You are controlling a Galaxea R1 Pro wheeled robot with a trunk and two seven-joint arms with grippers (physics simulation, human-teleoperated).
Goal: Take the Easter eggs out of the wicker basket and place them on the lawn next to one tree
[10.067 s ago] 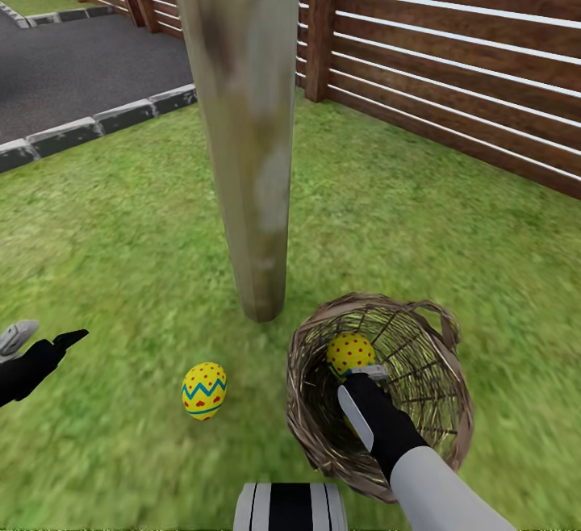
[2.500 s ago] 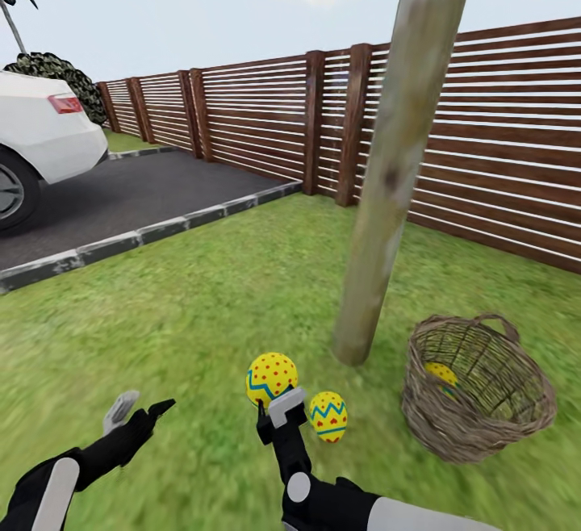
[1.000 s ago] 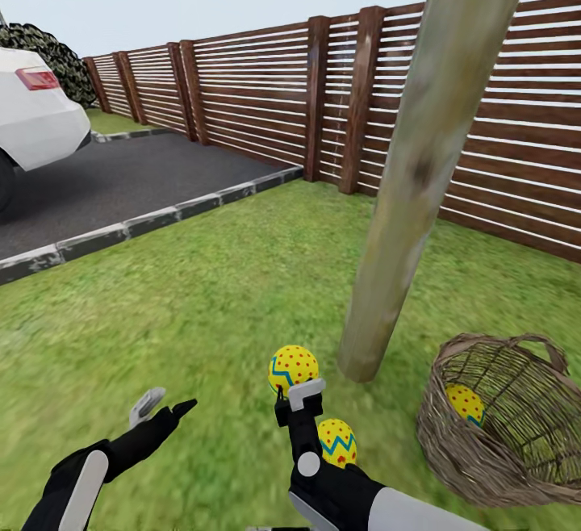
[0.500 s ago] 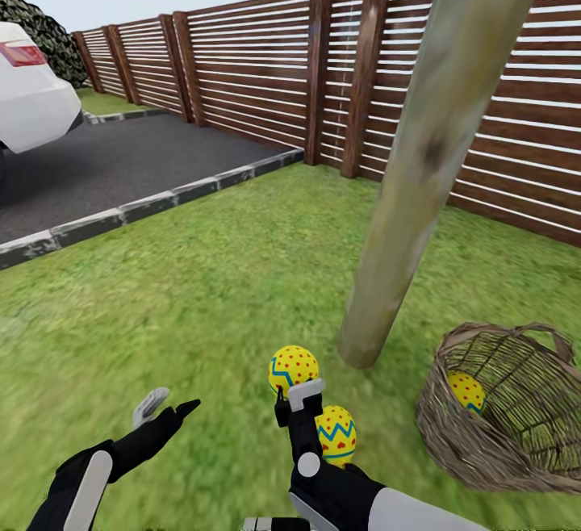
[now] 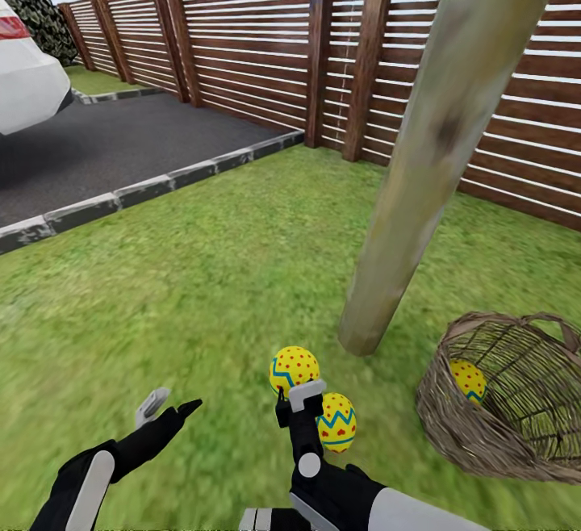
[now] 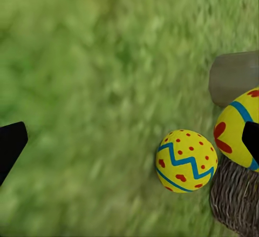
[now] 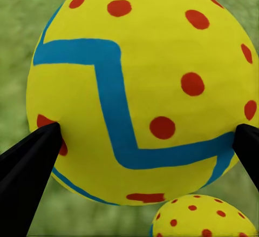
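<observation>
While my right pincer (image 5: 295, 392) is pinching a dotted Easter egg (image 5: 294, 369) across its belly above the lawn (image 5: 202, 273) near the tree (image 5: 387, 273), it's looking smooth, rigid, slip-prone; left pincer (image 5: 165, 410) hanging open.

The tree (image 5: 436, 152) loses its crown past the head view's top edge. Wicker of the basket (image 5: 492, 426) half hides the egg (image 5: 467, 379) inside.
</observation>
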